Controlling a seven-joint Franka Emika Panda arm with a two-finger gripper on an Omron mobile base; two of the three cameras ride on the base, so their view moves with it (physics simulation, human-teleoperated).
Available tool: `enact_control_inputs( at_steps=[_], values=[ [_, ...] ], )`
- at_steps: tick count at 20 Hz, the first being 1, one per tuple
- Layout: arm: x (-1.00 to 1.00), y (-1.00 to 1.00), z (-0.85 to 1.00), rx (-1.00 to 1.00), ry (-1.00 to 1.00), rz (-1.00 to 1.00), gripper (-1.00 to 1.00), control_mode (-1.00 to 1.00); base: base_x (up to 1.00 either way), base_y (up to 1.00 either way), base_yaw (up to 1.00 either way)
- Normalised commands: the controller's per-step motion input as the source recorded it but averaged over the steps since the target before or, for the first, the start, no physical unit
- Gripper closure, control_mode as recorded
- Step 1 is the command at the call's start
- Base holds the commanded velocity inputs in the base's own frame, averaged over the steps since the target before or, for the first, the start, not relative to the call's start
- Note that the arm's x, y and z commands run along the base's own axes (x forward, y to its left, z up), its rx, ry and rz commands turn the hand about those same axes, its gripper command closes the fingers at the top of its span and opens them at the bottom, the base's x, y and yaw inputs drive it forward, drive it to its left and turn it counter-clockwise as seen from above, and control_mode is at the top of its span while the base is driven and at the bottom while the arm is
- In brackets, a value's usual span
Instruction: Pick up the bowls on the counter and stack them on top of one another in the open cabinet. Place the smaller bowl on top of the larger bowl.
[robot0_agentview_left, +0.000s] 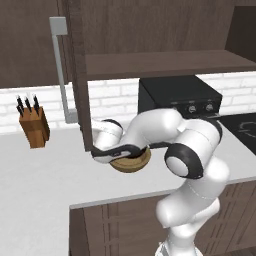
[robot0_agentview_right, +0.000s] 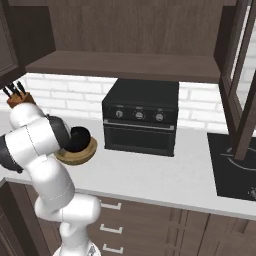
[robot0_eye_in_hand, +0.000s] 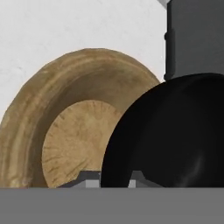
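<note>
Two bowls overlap: the claw, pinched on the black bowl's rim, might nudge the wooden bowl.

A wide, shallow, light-brown wooden bowl with a thick rim is seen upright on the pale grey-white counter, left of the black oven. A much smaller glossy black bowl is seen over the wooden bowl's middle and far side, overlapping it; contact cannot be told. The dark brown open cabinet hangs above, its shelf bare.
</note>
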Motion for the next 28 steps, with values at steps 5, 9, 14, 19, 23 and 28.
enact_control_inputs(
  at_steps=[5,9,14,19,23,28],
  values=[
    [0.32,0.00,-0.18,-0.01,0.03,0.00,-1.00,-1.00,0.00,0.00,0.00],
    [0.03,0.07,0.14,0.00,-0.03,0.00,-1.00,-1.00,0.00,0.00,0.00],
    [-0.33,0.58,0.52,0.00,-0.09,0.00,-1.00,-1.00,0.00,0.00,0.00],
    [-0.38,0.06,-0.13,0.00,0.03,0.00,-1.00,-1.00,0.00,0.00,0.00],
    [0.00,0.00,-0.43,0.00,0.03,0.00,-1.00,-1.00,0.00,0.00,0.00],
    [0.04,0.00,-0.49,0.00,0.08,0.00,-1.00,-1.00,0.00,0.00,0.00]
  ],
)
